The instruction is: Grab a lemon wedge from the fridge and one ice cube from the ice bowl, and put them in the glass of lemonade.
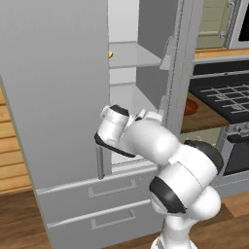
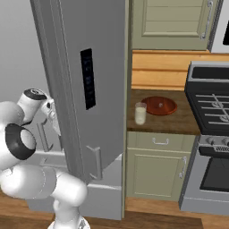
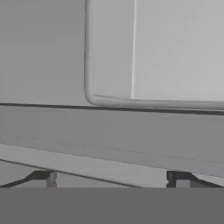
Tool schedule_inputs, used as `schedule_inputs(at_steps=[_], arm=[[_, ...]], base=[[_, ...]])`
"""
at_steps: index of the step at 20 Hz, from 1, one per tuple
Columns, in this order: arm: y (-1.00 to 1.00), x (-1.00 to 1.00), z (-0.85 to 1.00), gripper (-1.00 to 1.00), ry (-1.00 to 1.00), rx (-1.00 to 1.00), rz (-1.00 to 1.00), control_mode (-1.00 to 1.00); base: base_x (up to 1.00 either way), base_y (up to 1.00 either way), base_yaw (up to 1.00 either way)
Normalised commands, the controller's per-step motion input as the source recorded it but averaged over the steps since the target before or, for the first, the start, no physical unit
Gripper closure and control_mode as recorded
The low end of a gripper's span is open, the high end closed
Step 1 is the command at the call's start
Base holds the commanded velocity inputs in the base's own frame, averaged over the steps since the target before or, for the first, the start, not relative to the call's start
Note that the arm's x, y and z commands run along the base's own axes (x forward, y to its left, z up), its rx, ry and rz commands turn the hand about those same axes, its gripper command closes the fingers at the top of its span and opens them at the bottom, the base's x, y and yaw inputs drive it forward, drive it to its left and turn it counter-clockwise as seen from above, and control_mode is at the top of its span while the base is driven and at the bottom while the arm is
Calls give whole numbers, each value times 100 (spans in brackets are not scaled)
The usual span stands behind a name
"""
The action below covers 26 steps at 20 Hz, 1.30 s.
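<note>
Inside fridge (image 1: 58, 87), gripper (image 3: 113, 177) jaws wide, empty

Counter (image 2: 179, 123): glass (image 2: 140, 113); ice bowl (image 2: 159, 105)

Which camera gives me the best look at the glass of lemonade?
The right base view: the glass of lemonade stands unobstructed on the counter beside the ice bowl. The left base view catches just a sliver of that bowl behind the fridge.

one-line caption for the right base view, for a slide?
Fridge door swung open beside counter holding lemonade glass and ice bowl; arm reaches inside.
</note>
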Motion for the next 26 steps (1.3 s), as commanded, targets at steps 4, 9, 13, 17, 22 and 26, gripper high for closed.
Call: schedule_inputs(at_steps=[4,9,13,17,22,26], arm=[[-94,-67,0,-100,-15,0,-16,-100],[-82,-28,7,-100,-20,-3,-3,-100],[-54,3,24,-100,-12,-4,17,-100],[-27,13,1,-100,-4,-8,51,-100],[-58,0,0,-100,-7,-12,44,-100],[-62,9,0,-100,-6,-6,34,-100]], base=[[0,0,0],[0,0,0],[0,0,0],[0,0,0],[0,0,0],[0,0,0]])
